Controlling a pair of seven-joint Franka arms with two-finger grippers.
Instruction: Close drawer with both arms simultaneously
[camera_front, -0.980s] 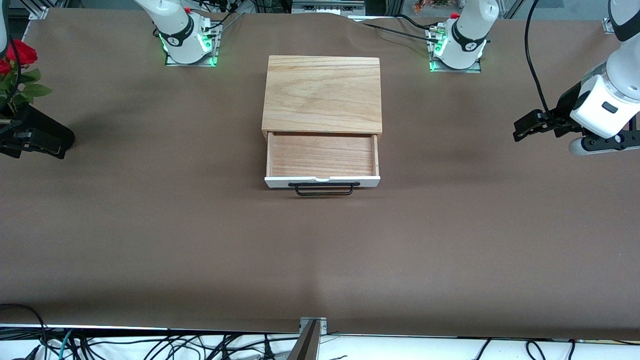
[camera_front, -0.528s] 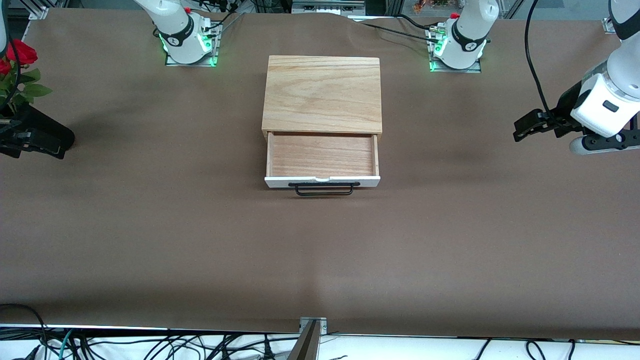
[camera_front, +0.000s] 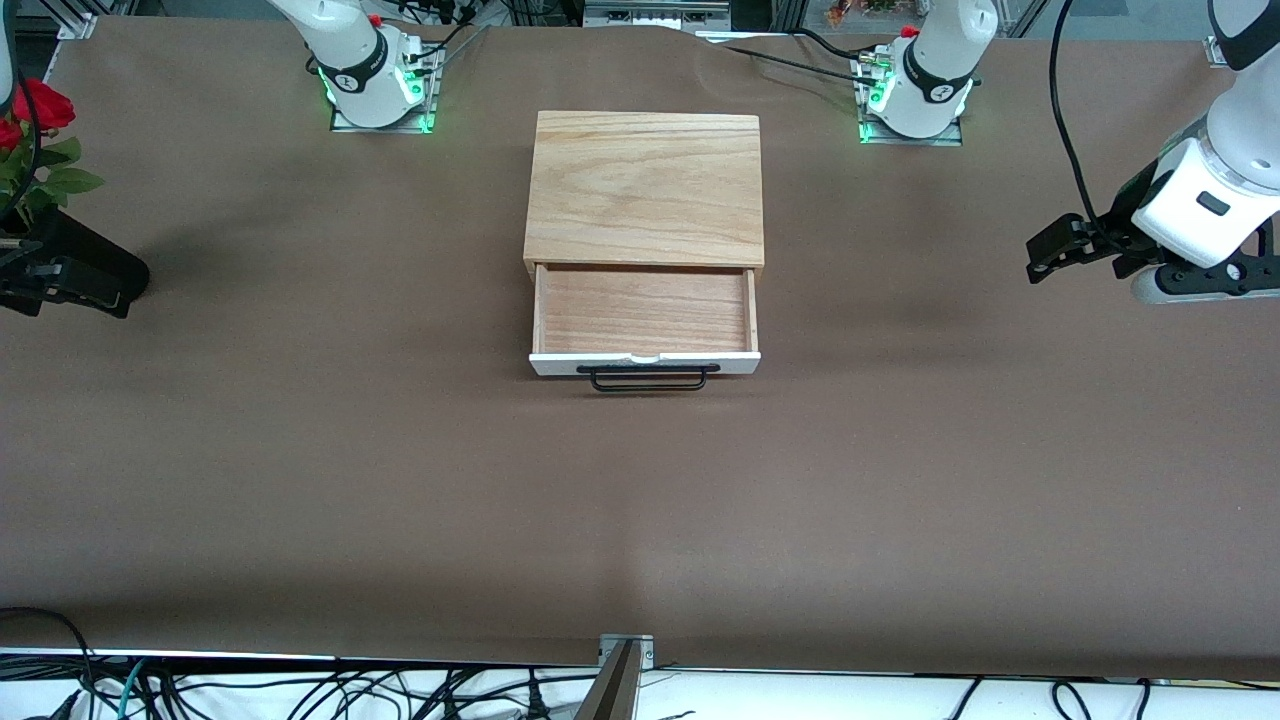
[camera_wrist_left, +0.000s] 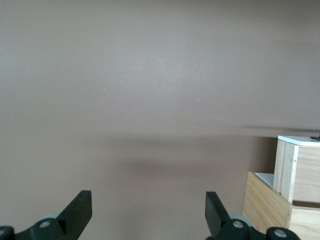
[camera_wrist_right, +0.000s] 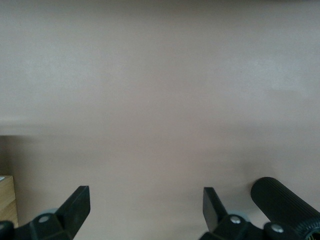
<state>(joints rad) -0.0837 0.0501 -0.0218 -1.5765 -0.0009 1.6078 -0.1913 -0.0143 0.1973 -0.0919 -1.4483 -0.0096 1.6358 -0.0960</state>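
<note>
A high camera looks down the whole brown counter (camera_front: 300, 450) toward the arm bases, the wooden box (camera_front: 645, 185) central. Each wrist camera looks past its own claw at bare counter, close up; both catch an edge of that box (camera_wrist_left: 280, 200) (camera_wrist_right: 7, 197).

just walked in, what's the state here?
Nothing is being handled yet. The drawer stands pulled out of its wooden box at mid-table, empty, handle toward the front camera. The left gripper hangs over the left arm's end of the table, the right gripper over the right arm's end, both with fingers open and well apart from the drawer. A red rose stands near the right gripper.
</note>
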